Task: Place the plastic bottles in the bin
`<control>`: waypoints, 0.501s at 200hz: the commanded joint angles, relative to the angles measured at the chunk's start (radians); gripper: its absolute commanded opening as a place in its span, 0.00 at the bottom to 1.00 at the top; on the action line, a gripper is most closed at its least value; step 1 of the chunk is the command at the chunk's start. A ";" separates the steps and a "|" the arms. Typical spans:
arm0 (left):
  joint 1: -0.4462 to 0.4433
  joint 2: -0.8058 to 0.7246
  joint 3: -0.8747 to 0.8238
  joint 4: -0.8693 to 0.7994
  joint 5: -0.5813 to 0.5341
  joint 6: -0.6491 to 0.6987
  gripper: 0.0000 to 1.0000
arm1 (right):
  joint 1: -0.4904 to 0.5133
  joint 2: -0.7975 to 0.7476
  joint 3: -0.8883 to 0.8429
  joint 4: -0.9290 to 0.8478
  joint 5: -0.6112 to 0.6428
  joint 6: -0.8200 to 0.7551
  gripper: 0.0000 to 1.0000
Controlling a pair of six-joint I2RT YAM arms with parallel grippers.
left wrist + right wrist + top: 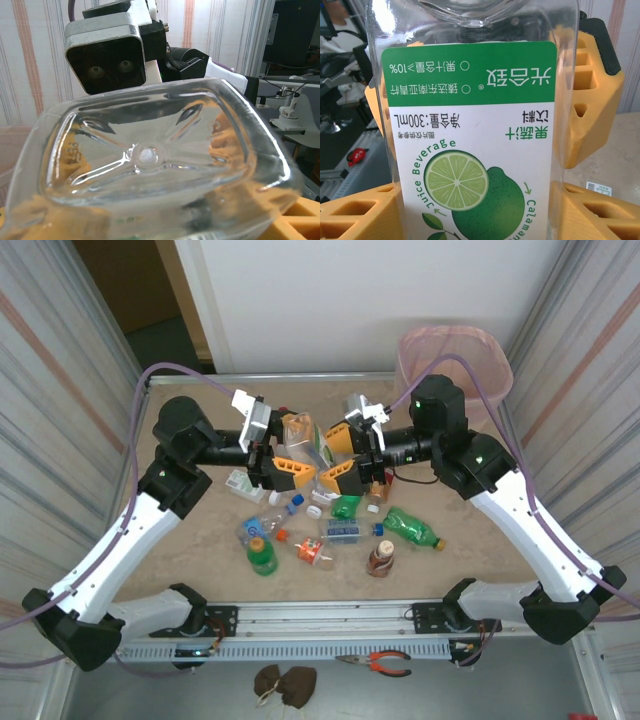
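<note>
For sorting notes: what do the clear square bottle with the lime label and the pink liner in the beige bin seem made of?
The clear square bottle with the lime label looks like glossy rigid plastic: see-through walls, moulded cross in base. The pink liner seems thin plastic film: translucent, loosely draped.
</note>
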 commanded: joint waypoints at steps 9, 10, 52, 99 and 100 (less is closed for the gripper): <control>-0.004 -0.009 0.020 0.009 -0.030 0.026 0.45 | 0.012 -0.036 -0.002 -0.007 0.017 -0.002 0.66; -0.004 -0.010 0.019 0.009 -0.032 0.026 0.45 | 0.011 -0.038 -0.001 -0.008 0.018 -0.002 0.66; -0.003 -0.035 -0.007 -0.002 -0.102 0.040 0.64 | -0.012 -0.041 0.001 -0.009 0.051 0.016 0.62; -0.003 -0.120 -0.075 -0.075 -0.293 0.092 0.72 | -0.205 -0.060 -0.007 0.041 0.088 0.118 0.59; -0.002 -0.123 -0.077 -0.076 -0.297 0.092 0.73 | -0.211 -0.060 -0.007 0.042 0.088 0.121 0.59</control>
